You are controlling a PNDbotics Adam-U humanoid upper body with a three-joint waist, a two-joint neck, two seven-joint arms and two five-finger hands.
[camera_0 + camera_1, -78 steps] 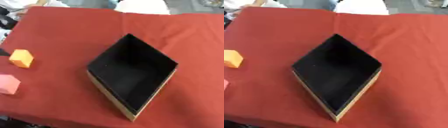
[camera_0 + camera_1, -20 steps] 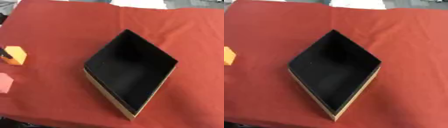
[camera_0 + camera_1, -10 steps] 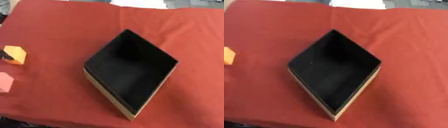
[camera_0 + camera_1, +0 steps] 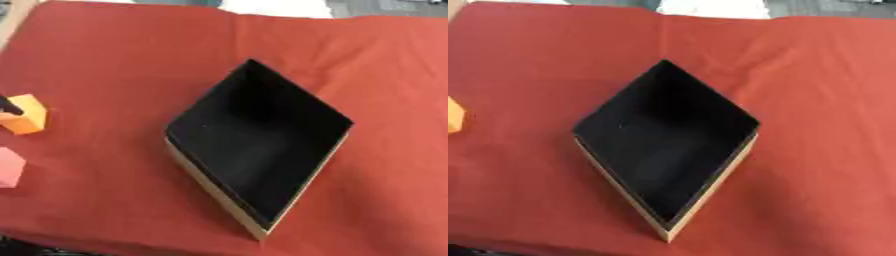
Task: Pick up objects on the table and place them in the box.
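Where left hand (image 4: 9, 106) touches orange block (image 4: 26, 116) | box (image 4: 219, 192) well apart

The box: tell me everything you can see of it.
The box is open-topped, with no lid in sight. Inside it is black all over and looks empty; its outer walls are tan, like cardboard. It sits flat on the red cloth near the middle of the table, turned so its corners point toward and away from the robot, giving a diamond outline. Nothing touches it but the cloth. The orange block and pink block lie well apart, to its left.
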